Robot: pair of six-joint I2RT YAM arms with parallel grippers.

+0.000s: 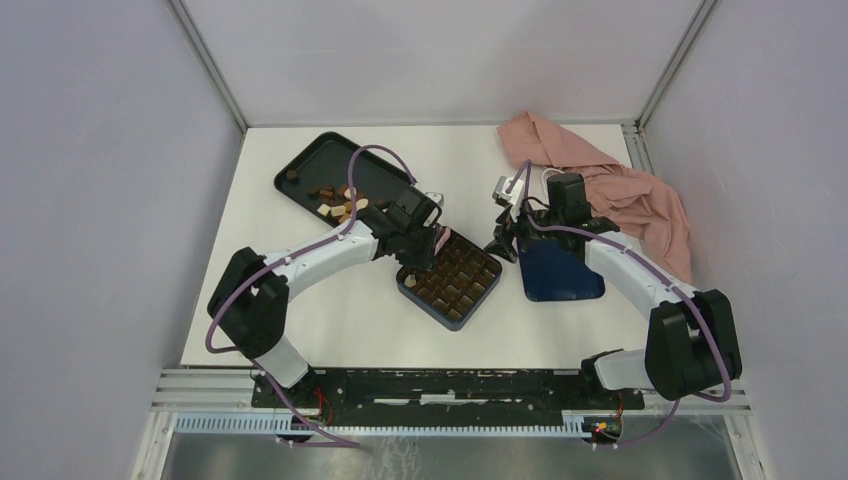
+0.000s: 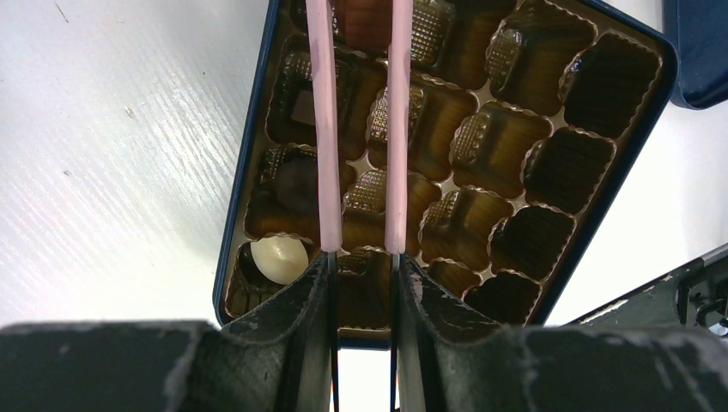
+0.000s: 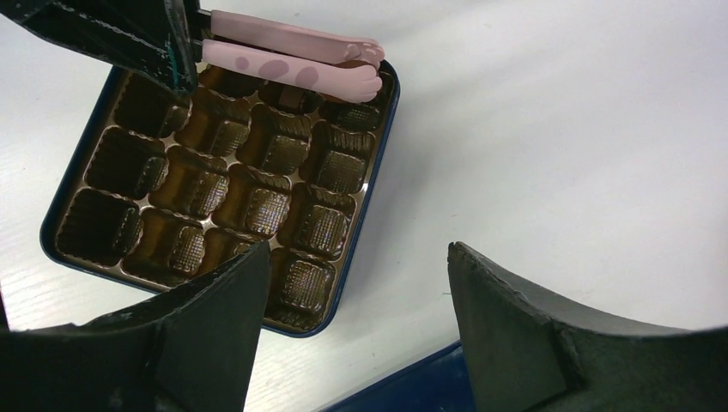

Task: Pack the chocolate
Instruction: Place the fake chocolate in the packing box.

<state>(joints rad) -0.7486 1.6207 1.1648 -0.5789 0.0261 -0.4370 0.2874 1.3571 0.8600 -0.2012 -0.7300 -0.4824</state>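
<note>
Clamping pink tongs point(image 2: 324, 129) in your left hand point(image 2: 362, 257) lets you place a tiny chocolate point(image 2: 364, 19) in a corner of the blue box point(image 2: 243, 172); your right hand point(image 3: 356, 249) hovers open.

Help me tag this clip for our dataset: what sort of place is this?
Probably a lab robot cell, not a home or shop: a white table boxed in by plain grey panels, left arm and right arm bolted to its near edge.
</note>
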